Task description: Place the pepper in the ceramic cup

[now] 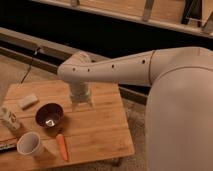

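Note:
The pepper (62, 146), a slim orange tapered piece, lies flat near the front edge of the wooden table (105, 131). Just left of it, with a small gap, stands the off-white ceramic cup (30, 144), upright and with nothing showing inside. My gripper (82, 105) hangs pointing down from the white arm above the middle of the table, behind and to the right of the pepper. It is open and holds nothing.
A dark purple-brown bowl (49, 115) sits between the gripper and the cup. A white patterned bottle (9, 119) stands at the left edge and a pale block (28, 101) lies at the back left. My large white body fills the right side.

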Motion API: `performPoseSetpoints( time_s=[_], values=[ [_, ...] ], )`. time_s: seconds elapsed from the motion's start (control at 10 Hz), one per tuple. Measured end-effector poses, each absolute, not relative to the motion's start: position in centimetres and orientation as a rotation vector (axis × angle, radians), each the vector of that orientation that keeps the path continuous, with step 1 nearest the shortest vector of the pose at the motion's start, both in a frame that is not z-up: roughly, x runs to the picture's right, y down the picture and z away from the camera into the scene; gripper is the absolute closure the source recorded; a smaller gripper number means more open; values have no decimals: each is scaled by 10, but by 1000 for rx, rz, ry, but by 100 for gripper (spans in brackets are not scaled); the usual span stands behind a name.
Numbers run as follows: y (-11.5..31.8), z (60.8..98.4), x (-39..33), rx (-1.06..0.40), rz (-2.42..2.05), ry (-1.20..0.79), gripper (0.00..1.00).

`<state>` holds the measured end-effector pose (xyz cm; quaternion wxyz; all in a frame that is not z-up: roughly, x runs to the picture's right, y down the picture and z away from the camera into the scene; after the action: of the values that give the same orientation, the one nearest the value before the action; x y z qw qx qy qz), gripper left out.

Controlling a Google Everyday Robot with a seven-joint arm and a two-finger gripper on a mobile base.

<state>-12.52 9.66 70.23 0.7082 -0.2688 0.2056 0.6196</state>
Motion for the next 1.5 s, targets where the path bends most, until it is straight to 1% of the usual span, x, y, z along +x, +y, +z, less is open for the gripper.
performPoseSetpoints(
  time_s=[0.3,0.7,1.2,1.5],
  values=[
    [106,693,-159,-636,1219,398,35],
    [138,675,-180,-703,1045,419,35],
    [186,694,-200,-730,971,470,35],
    [213,708,-199,-742,952,499,35]
  ],
)
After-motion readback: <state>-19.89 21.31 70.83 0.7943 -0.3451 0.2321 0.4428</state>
